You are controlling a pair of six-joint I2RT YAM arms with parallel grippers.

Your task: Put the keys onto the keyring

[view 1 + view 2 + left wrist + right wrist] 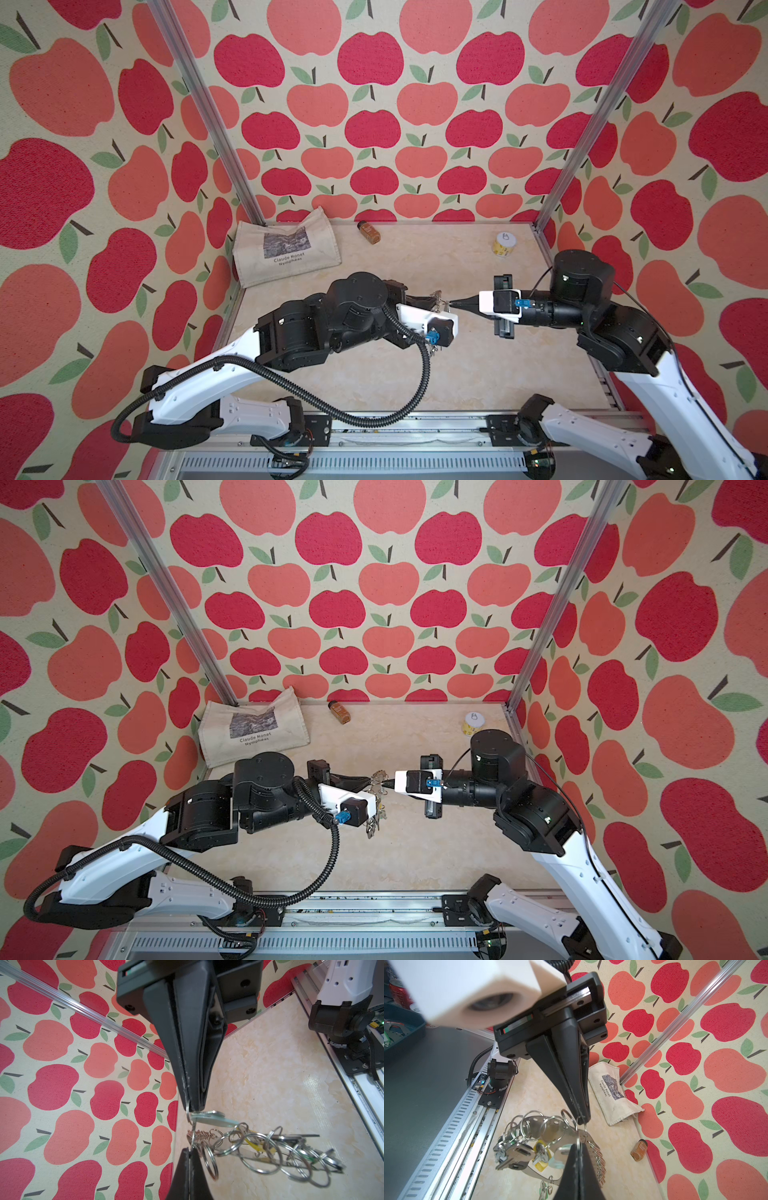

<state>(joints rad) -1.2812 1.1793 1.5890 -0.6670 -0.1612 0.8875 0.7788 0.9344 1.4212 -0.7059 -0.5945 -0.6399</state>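
Both grippers meet in mid-air above the middle of the table. The keyring (553, 1132), a grey metal plate lined with split rings, hangs between them, also visible in a top view (376, 780). My left gripper (190, 1152) is shut on one thin split ring (193, 1136). My right gripper (579, 1147) is shut on the same ring from the opposite side, tip to tip. The key with its pale mint tag (214, 1120) lies against that ring; I cannot tell whether it is threaded on. Other keys with yellow (540, 1164) and green (543, 1188) tags dangle below.
A cream tote bag (286, 249) lies at the back left. A brown spice bottle (369, 232) lies on its side at the back middle. A yellow-and-white jar (504, 245) stands at the back right. A metal rail (374, 419) runs along the front edge.
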